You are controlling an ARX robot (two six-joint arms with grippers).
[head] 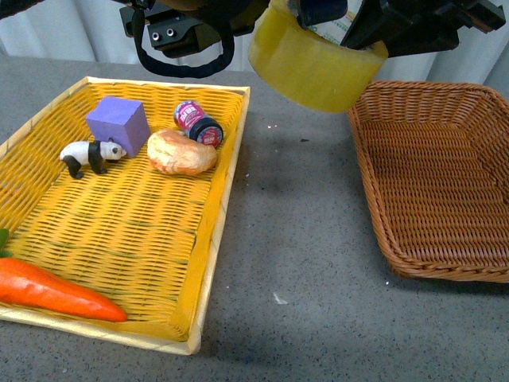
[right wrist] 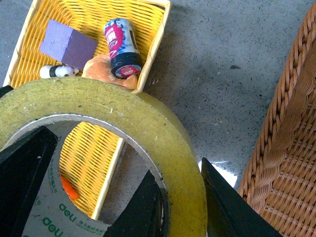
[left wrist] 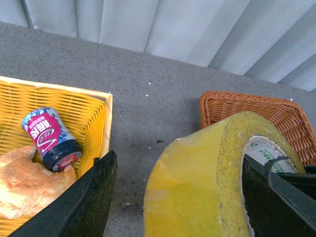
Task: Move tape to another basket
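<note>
The tape (head: 314, 68), a wide yellowish roll with a white core, hangs high above the grey table between the two baskets, close to the far-left corner of the brown wicker basket (head: 433, 175), which holds nothing. My right gripper (head: 362, 36) is shut on the tape. In the right wrist view one finger sits inside the core and one outside, and the gripper (right wrist: 180, 207) pinches the wall of the tape (right wrist: 123, 111) beside the brown basket (right wrist: 286, 148). My left gripper (head: 187, 40) is open at the top left. In the left wrist view the tape (left wrist: 197, 187) shows between its spread fingers (left wrist: 94, 197).
The yellow basket (head: 215, 239) on the left holds a purple cube (head: 119, 121), a toy panda (head: 91, 155), a bread roll (head: 181, 153), a small can (head: 197, 122) and a carrot (head: 56, 290). A strip of grey table (head: 294, 223) lies between the baskets.
</note>
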